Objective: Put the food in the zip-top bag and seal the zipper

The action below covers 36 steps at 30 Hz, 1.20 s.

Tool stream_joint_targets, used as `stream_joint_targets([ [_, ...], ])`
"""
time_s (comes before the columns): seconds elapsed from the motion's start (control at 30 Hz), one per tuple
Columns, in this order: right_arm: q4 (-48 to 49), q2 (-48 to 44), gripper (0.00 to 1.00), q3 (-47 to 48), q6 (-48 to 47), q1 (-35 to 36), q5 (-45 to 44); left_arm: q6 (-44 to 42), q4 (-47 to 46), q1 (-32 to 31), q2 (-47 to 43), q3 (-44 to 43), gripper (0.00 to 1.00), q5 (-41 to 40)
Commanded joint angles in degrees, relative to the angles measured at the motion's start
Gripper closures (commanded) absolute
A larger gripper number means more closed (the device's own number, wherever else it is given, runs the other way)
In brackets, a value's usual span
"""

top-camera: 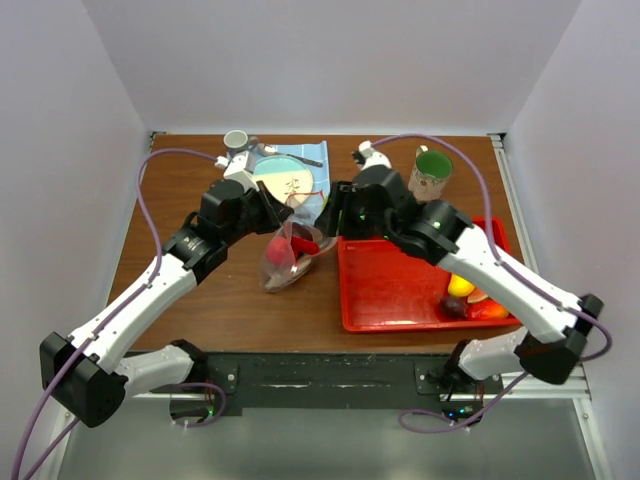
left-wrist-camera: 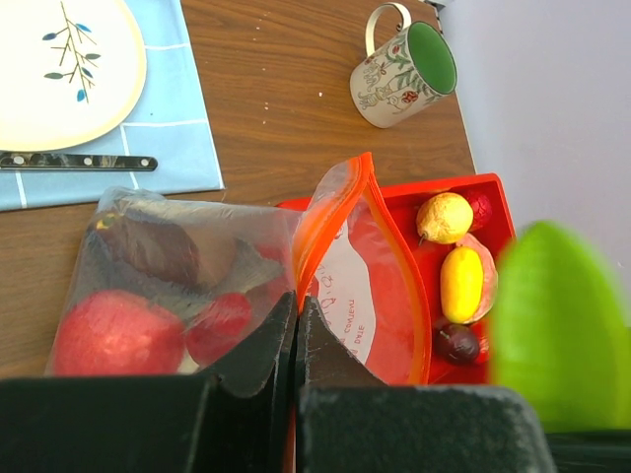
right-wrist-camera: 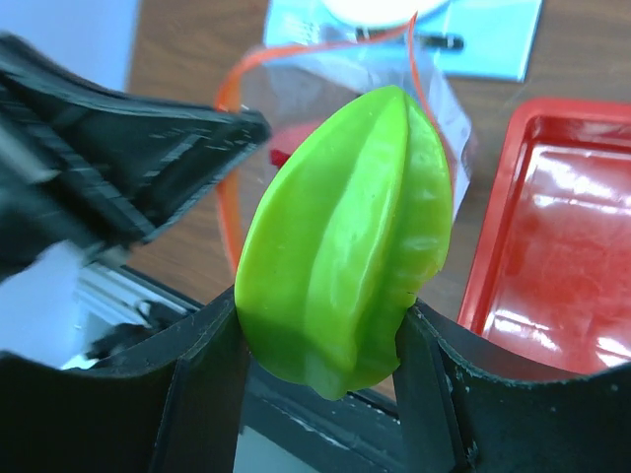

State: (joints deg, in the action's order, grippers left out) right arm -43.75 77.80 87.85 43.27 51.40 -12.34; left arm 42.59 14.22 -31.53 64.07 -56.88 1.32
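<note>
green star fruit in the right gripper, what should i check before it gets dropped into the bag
1. Grip on the green star fruit: the right gripper clamps it on both sides. ok
2. Zip-top bag held: the left gripper is shut on its rim. ok
3. Mouth open: the zipper bows into a wide loop. ok
4. Fruit centred over the mouth: the mouth shows behind it in the right wrist view, but depth is unclear. cannot tell
5. Room inside: the red piece and dark piece lie away from the mouth. ok
</note>
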Motion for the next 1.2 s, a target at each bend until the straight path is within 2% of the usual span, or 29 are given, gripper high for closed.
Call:
stream_joint_targets([
  [0.0,2.52,4.98,0.75,0.29,1.03,0.72,1.0,0.65,-2.97,-0.02,-0.18,-0.51,1.0,0.79],
  [0.03,2.35,7.6,0.75,1.17,0.94,0.72,1.0,0.74,-2.97,-0.11,-0.26,-0.42,1.0,0.87],
  [0.1,1.04,9.73,0.67,3.97,0.5,0.72,0.74,0.83,-2.88,-0.11,-0.53,-0.25,1.0,0.79],
  [0.13,0.25,10.78,0.6,4.77,0.33,0.72,0.48,0.74,-2.79,-0.11,-0.7,-0.25,1.0,0.79],
  [0.17,-0.11,11.4,0.42,5.22,0.24,0.72,-0.4,0.65,-2.71,-0.02,-0.79,-0.25,1.0,0.79],
  [0.27,-0.02,9.84,0.14,4.96,-0.2,0.64,-1.89,0.57,-2.62,-0.11,-1.23,-0.07,1.0,0.52],
  [0.37,-2.55,8.17,0.04,6.09,-1.16,0.72,-4.09,0.57,-2.7,-0.02,-1.23,0.1,1.0,0.61],
  [0.47,-6.16,4.92,0.04,6.63,-1.43,0.63,-7.6,0.65,-3.06,-0.11,-1.23,0.37,1.0,0.96],
  [0.5,-7.39,3.69,0.04,6.28,-1.26,0.46,-11.53,0.83,-3.14,-0.02,-1.23,0.46,1.0,1.05],
  [0.6,-10.65,-1.13,0.02,1.72,-0.82,-3.48,-15.87,0.83,-3.23,-0.11,-1.76,0.81,1.0,1.23],
  [0.63,-10.83,-2.2,0.02,-0.38,-0.9,-8.63,-14.05,0.74,-3.23,-0.02,-1.85,0.9,1.0,1.49],
  [0.7,-8.91,-6.32,0.02,-7.67,-2.04,-14.45,-11.75,0.57,-3.14,-0.02,-2.2,0.98,1.0,1.58],
  [0.77,-7.24,-7.92,0.02,-13.55,-2.83,-22.1,-12.53,0.48,-3.14,-0.11,-2.37,1.07,1.0,1.84],
  [0.83,-6.01,-7.75,0.02,-16.39,-4.68,-29.29,-13.84,0.48,-3.23,-0.02,-2.46,0.99,1.0,2.37],
  [0.93,-2.32,-6.09,0.02,-20.52,-6.96,-36.07,-15.52,0.3,-3.23,-0.11,-2.73,0.63,1.0,2.81],
  [1.17,9.98,2.07,0.01,-25.62,-10.91,-44.1,-16.05,-0.05,-3.06,-0.11,-2.9,-0.33,1.0,3.69],
])
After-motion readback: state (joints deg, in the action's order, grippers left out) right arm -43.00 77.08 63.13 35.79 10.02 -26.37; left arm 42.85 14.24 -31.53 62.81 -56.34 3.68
